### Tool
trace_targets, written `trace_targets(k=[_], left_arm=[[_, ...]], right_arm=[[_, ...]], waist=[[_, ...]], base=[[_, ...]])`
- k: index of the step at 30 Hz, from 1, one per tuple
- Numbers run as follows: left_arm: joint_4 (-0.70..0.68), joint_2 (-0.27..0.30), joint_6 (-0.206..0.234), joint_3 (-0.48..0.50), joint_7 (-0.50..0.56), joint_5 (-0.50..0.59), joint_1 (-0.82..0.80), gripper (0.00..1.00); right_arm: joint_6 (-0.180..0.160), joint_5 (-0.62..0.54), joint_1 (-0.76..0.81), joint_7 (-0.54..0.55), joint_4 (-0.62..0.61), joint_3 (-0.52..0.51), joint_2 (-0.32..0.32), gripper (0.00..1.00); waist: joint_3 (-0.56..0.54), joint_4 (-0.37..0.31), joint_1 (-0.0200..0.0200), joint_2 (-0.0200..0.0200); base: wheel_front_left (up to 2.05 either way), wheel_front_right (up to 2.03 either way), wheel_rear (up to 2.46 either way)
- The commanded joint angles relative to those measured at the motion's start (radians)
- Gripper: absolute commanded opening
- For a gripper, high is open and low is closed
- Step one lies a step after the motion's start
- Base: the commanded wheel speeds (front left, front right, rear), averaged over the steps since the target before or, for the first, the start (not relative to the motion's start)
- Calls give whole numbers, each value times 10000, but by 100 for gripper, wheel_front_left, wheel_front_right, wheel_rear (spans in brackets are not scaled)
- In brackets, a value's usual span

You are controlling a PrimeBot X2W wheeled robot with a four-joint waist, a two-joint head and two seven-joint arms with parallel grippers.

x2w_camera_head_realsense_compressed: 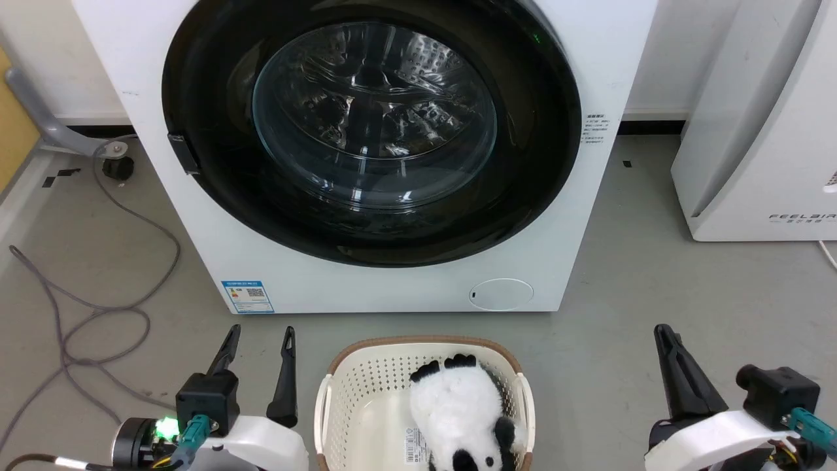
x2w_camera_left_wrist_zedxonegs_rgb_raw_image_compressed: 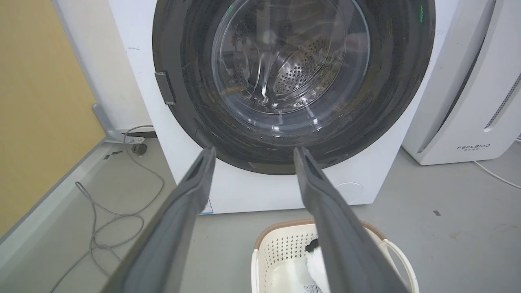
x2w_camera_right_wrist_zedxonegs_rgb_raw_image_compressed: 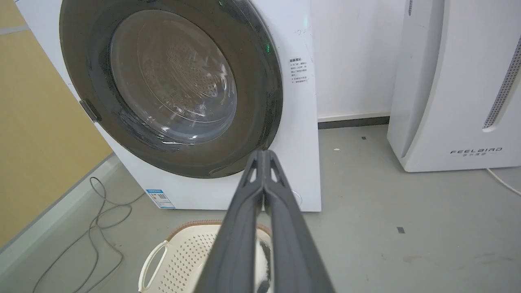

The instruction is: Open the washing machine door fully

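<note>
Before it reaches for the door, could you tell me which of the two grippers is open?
The left gripper: its fingers stand apart, while the right gripper has them pressed together.

One washing machine (x2w_camera_head_realsense_compressed: 392, 288), one round door (x2w_camera_head_realsense_compressed: 373, 124) on it, one white appliance (x2w_camera_head_realsense_compressed: 752, 131), one laundry basket (x2w_camera_head_realsense_compressed: 366, 366), one plush panda (x2w_camera_head_realsense_compressed: 458, 405), and two grippers: left gripper (x2w_camera_head_realsense_compressed: 260, 333), right gripper (x2w_camera_head_realsense_compressed: 664, 330).

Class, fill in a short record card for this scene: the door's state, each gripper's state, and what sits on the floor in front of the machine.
door state: washing machine door closed, flush on the washing machine
left gripper: open, empty, short of the door
right gripper: shut, holding nothing
floor in front: basket with a panda toy inside
</note>
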Motion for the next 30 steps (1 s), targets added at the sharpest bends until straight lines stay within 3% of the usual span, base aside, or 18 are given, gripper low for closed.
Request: trace_targets(k=[1,17,30], left_arm=[[38,1,-55,-61,-107,-96,-163,100],[39,1,-47,-74,-441,-291,-328,100],[-44,1,-248,49,-712,-400,-664,100]], right_arm=[[2,447,68,-109,112,1,2,0],[3,3939,-947,-443,1163,9,3,0],[4,6764,-3194,-639,2193,-459,-84,0]], waist=[[3,3,0,0],[234,-113,0,0],[874,-159,0,0]], base=[[0,0,0],[0,0,0],[0,0,0]])
